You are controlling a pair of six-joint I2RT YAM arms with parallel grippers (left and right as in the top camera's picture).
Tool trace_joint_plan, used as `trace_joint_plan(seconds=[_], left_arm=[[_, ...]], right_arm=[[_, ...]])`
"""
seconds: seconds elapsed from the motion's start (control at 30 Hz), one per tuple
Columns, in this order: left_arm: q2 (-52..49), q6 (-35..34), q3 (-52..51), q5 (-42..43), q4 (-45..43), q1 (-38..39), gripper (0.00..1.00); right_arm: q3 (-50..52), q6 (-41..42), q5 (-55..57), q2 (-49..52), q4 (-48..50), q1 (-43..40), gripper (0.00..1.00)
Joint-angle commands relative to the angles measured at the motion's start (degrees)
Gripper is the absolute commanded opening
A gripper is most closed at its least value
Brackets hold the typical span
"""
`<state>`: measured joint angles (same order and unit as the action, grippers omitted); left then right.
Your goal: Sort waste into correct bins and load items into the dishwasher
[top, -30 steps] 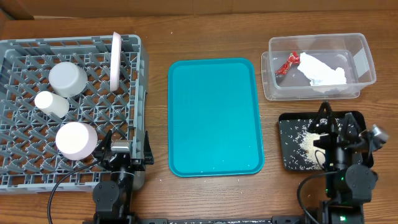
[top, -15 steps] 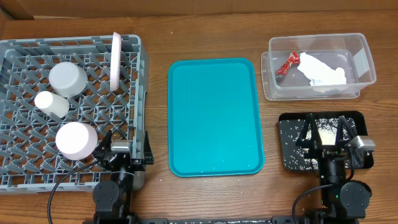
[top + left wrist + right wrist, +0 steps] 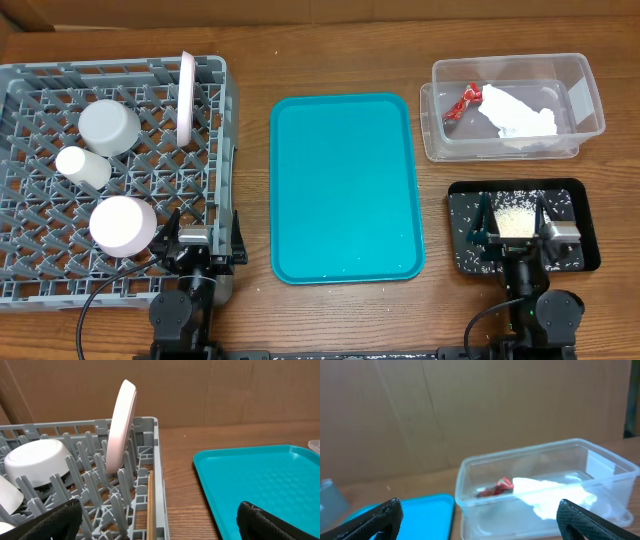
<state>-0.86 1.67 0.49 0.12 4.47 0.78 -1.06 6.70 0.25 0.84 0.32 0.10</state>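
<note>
Overhead: the large square grey plastic dish rack sits at the left of the wooden table; in it a flat white round plate stands on edge near the right wall, with a white bowl upside down beside it, a small white cup lying below that, and a second white bowl upside down nearest the front. The flat teal serving tray lies in the middle; the clear plastic rectangular tub at far right holds the crinkled red foil wrapper touching the crumpled white paper napkin; just in front, the shallow black rectangular tray carries the loose white rice grains. The left gripper is at the rack's front right corner, the right gripper above the black tray; both are spread.

Left wrist: the left gripper has its jaws wide apart, grasping nothing; ahead are the upright plate, a bowl and the teal tray.

Right wrist: the right gripper is likewise spread and unladen; beyond it the tub shows wrapper and napkin inside.
</note>
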Motion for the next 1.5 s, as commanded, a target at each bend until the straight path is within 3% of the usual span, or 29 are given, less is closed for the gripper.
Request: trace_joint_plan(seconds=[0.0,0.33,0.57,1.47], left_arm=[[0.61,0.92,-0.22,-0.70,-0.07,0.35,1.00],[0.61,0.92,-0.22,-0.70,-0.07,0.33,1.00],[0.61,0.92,-0.22,-0.70,-0.07,0.33,1.00],[0.55,0.92,-0.22,-0.70,-0.07,0.33,1.00]], right_arm=[[0.61,-6.78,-0.37,-0.72,-2.34,0.37,1.00],[0.61,-21.75,-0.17,-0.72,-5.18,0.37,1.00],[0.61,-16.74,-0.42,-0.72,-5.20,0.39,1.00],[0.61,-17.20,-0.39,-0.72,-5.18,0.50,1.00]])
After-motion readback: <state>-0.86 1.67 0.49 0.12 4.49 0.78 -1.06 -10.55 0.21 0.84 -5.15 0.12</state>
